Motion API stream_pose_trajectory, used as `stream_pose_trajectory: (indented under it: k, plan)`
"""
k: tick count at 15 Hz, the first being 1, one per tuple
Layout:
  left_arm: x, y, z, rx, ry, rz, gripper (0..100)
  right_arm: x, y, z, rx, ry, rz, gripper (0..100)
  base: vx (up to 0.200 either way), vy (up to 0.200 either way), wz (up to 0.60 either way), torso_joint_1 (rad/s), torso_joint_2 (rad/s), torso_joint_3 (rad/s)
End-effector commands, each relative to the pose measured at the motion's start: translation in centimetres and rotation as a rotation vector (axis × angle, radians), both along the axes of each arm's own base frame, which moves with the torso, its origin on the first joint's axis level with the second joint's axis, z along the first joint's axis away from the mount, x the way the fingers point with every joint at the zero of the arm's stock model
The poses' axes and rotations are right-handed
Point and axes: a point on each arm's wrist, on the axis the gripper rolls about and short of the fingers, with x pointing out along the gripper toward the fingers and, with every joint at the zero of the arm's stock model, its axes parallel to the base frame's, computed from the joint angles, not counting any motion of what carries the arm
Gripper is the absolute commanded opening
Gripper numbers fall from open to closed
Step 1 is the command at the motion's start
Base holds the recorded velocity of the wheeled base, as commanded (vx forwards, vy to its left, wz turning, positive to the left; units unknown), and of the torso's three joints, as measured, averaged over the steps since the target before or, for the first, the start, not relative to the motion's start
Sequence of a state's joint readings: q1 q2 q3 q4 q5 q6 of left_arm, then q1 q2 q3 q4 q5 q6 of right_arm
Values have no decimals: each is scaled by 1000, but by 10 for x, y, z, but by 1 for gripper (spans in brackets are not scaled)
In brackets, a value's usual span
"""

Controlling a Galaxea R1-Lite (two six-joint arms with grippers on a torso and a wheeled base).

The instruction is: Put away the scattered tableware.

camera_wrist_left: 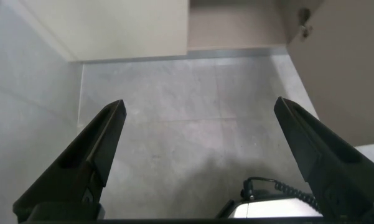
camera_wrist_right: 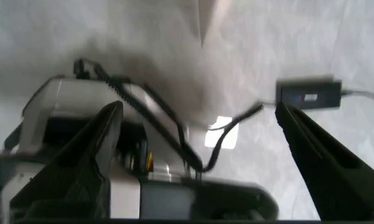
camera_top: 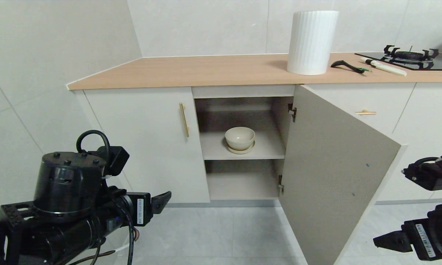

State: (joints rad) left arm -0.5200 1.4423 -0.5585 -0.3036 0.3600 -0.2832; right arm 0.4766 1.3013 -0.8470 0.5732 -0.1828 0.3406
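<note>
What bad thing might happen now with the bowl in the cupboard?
The open cupboard door stands close to the right arm's open jaws, so a swing might bump it. The bowl sits on a small plate near the front of its shelf; a knock could possibly slide both off.

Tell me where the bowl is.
Near the head view's centre, the bowl sits on a small plate on the open cabinet's upper shelf, below the countertop.

Cream bowl [camera_top: 240, 137] upright on a matching small plate [camera_top: 239, 151], midway along the upper cabinet shelf [camera_top: 270, 147]
</note>
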Motion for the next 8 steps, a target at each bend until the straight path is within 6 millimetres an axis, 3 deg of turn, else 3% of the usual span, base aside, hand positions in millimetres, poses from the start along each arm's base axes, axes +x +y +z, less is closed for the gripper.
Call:
stream_pose_trajectory:
  k: [1, 6, 8]
  plan:
    - [0, 0, 1, -2, -3, 2, 100, 3, -12, 11, -3, -48, -61, 100, 0, 0, 0, 0, 0, 0]
    - [0, 0, 1, -3, -4, 2, 100, 35, -79, 13, -185, -67, -318, 100, 0, 0, 0, 0, 0, 0]
    - [0, 0, 1, -2, -3, 2, 100, 52, -94, 8, -194, -89, -374, 100, 0, 0, 0, 0, 0, 0]
